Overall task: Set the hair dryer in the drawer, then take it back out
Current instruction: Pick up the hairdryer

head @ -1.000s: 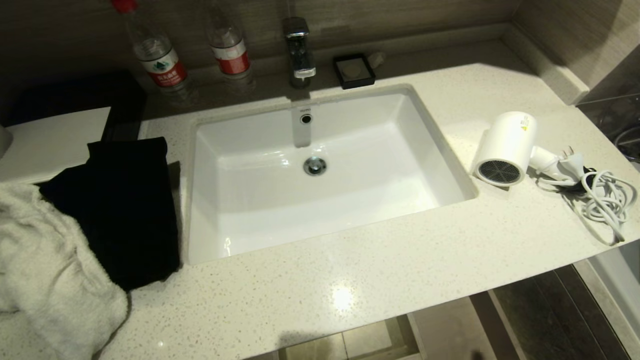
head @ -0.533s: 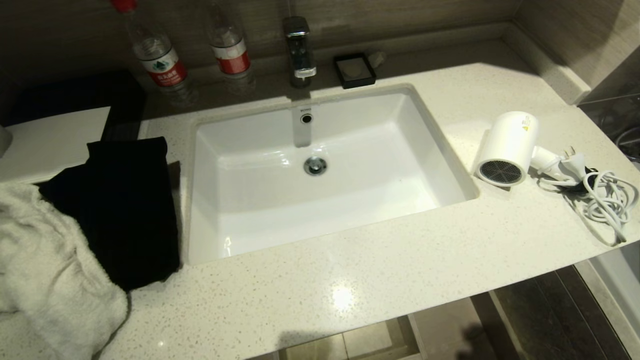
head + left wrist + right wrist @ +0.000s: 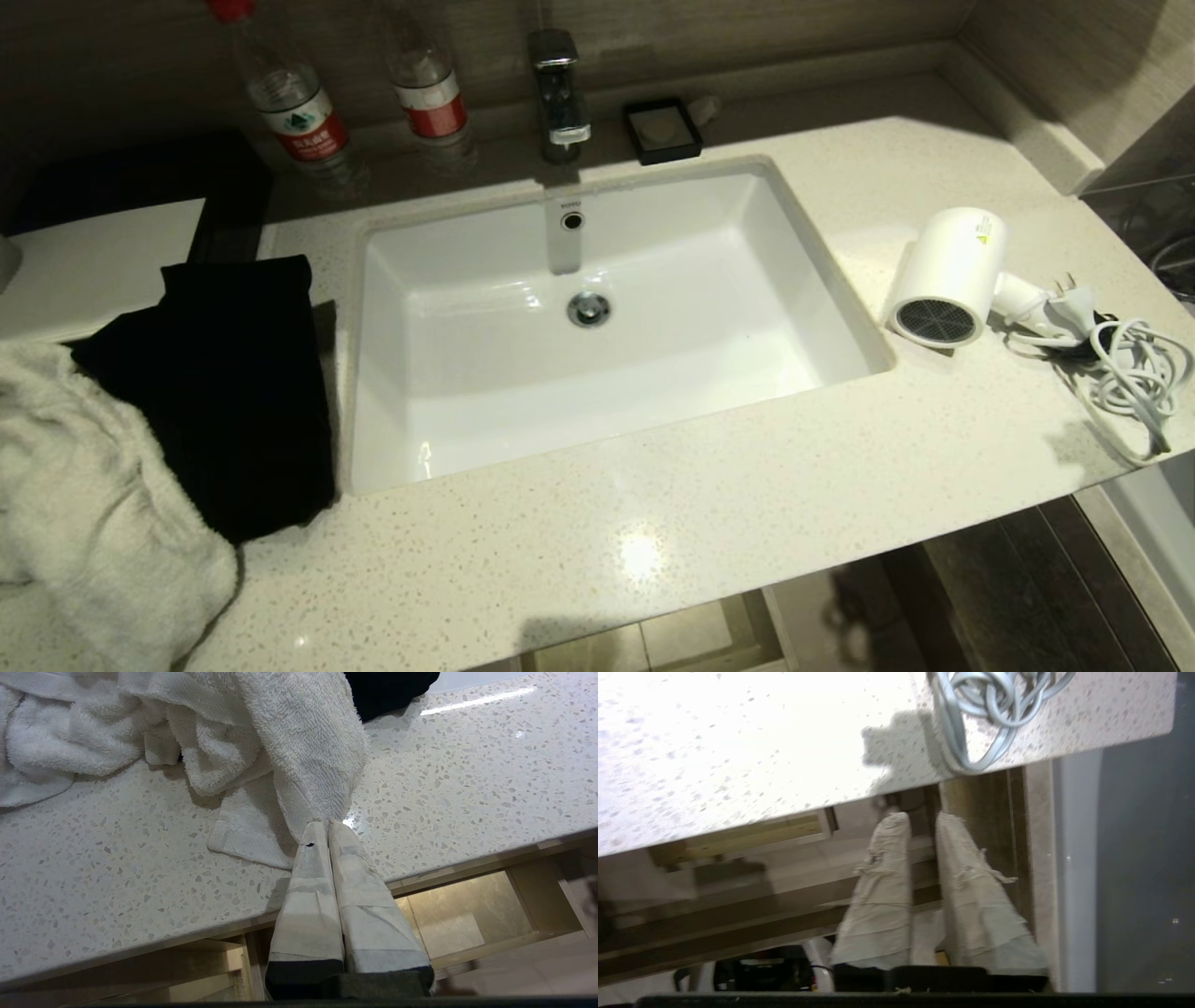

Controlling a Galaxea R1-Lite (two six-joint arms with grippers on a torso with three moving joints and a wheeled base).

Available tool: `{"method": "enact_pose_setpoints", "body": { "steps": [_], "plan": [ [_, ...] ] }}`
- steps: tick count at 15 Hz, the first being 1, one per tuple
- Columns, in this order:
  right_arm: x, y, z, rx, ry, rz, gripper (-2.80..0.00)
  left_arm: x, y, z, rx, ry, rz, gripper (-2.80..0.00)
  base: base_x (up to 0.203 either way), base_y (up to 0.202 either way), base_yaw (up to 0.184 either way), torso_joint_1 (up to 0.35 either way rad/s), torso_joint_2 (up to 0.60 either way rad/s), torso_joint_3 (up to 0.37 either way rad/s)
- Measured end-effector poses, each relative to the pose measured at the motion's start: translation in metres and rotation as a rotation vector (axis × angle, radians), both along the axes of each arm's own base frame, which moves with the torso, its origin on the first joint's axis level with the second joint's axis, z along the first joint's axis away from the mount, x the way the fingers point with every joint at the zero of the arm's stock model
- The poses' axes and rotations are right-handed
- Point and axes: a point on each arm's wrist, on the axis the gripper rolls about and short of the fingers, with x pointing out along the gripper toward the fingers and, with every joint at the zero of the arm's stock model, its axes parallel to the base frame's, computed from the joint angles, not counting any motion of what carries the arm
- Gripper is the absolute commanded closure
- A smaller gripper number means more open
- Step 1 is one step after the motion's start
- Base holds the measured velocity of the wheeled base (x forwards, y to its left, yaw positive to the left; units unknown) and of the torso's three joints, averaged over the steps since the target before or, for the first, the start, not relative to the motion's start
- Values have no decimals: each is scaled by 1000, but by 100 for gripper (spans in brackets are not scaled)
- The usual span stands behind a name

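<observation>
two tools are in play, though neither shows in the head view. the left tool (image 3: 327,826) is seen from its own wrist view with its wrapped fingers pressed together, empty, parked over the table's front edge where a white towel (image 3: 261,742) lies. further right, the right tool (image 3: 920,821) is held just out in front of the front edge of the table (image 3: 747,476), near its right end, its fingers slightly parted with nothing between them. the hair dryer (image 3: 945,275) is laid on its side near the table's right edge, just beside the rim of the sink (image 3: 597,308). its fat barrel is run from the back of the table toward the front, and the dark grille is pointed at the front edge; the handle is turned toward the right edge, where the coiled cord (image 3: 1125,378) and plug are piled. it is judged light, rigid and smooth-shelled, so slipping on the round barrel is likely; the narrower handle is judged the better place to be gripped. the loose cord can be expected to trail and snag. the drawer cannot be made out with certainty.
</observation>
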Motion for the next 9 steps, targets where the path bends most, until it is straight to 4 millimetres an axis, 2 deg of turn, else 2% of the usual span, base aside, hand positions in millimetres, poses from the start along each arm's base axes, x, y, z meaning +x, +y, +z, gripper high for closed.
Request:
{"method": "enact_pose_setpoints", "body": {
  "steps": [5,9],
  "plan": [
    [54,-15,-11,-240,67,76,-280,0,0,0,0,0,0,0,0,0,0,0,0,0],
    [76,-24,-8,-237,-34,202,-280,0,0,0,0,0,0,0,0,0,0,0,0,0]
  ]
}}
